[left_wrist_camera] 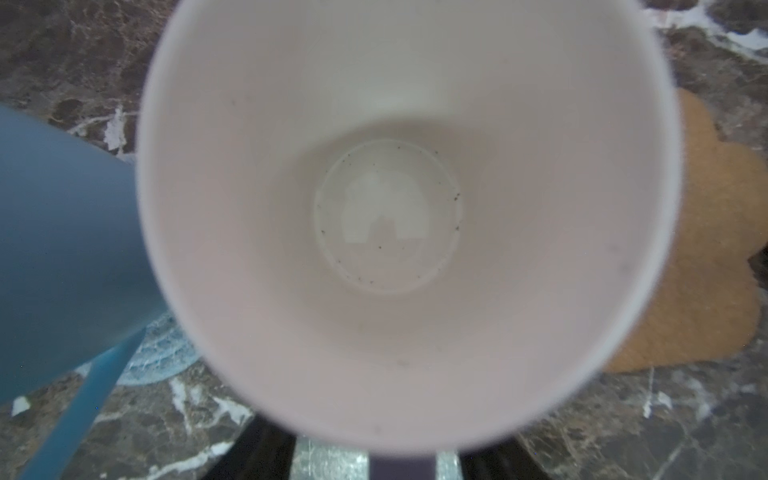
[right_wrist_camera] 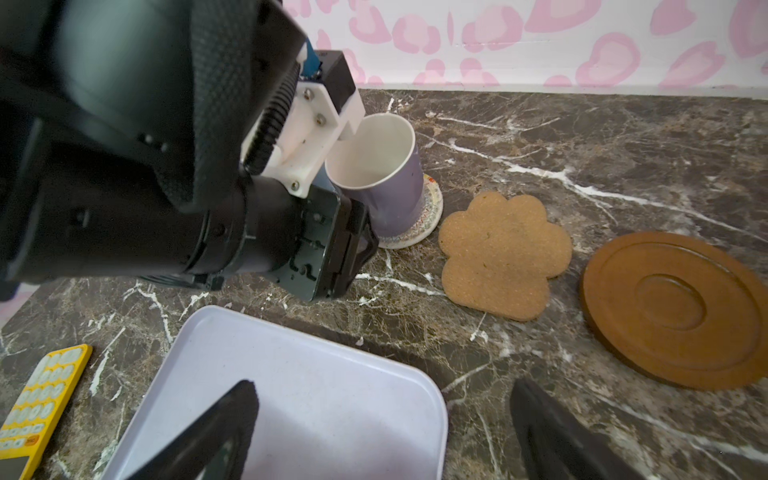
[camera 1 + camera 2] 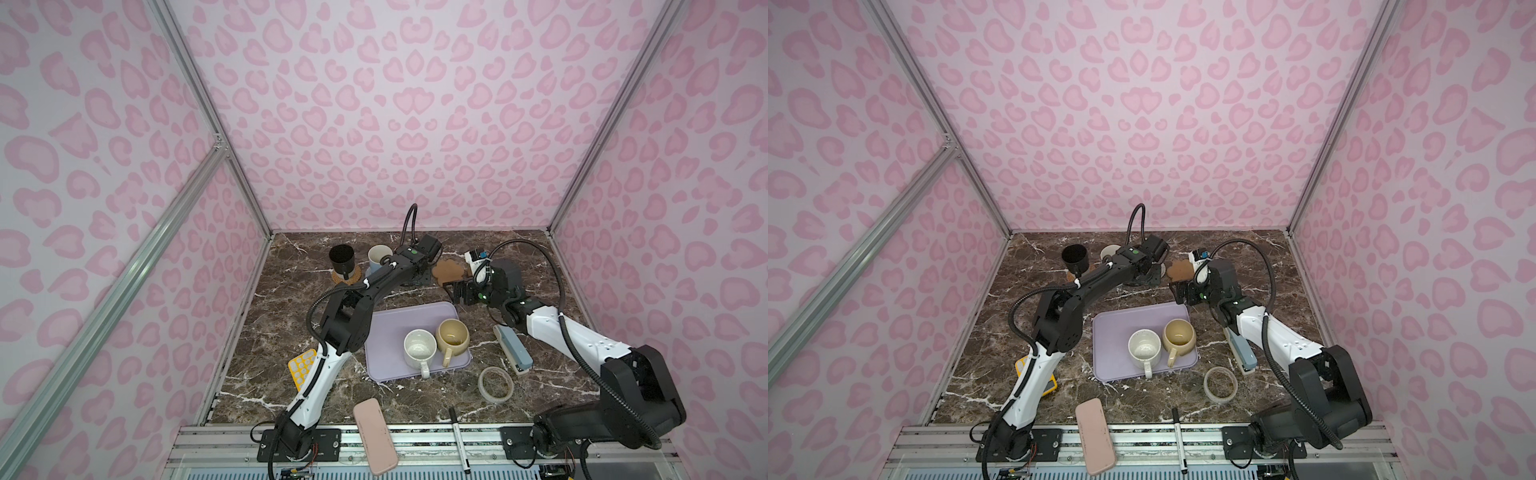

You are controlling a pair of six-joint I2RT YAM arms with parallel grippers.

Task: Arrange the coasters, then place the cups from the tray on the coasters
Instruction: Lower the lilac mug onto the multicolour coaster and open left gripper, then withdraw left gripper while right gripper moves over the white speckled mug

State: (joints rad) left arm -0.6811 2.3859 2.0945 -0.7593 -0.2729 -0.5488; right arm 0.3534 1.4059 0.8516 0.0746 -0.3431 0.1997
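Left gripper stands parted at the lavender cup, right gripper wide and empty; on the tray, the white cup looks hard, slick and breakable, best gripped by its near-side handle.

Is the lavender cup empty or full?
Empty: the lavender cup shows a bare white bottom in the left wrist view.

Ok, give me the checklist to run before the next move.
1. Lavender cup standing upright on the cream coaster: ok.
2. Left pincer let go and clear of that cup: cannot tell, it is close beside the cup.
3. Right pincer open, nothing in it: ok.
4. Paw coaster and brown disc coaster bare: ok.
5. White speckled cup and beige cup upright on the tray: ok.
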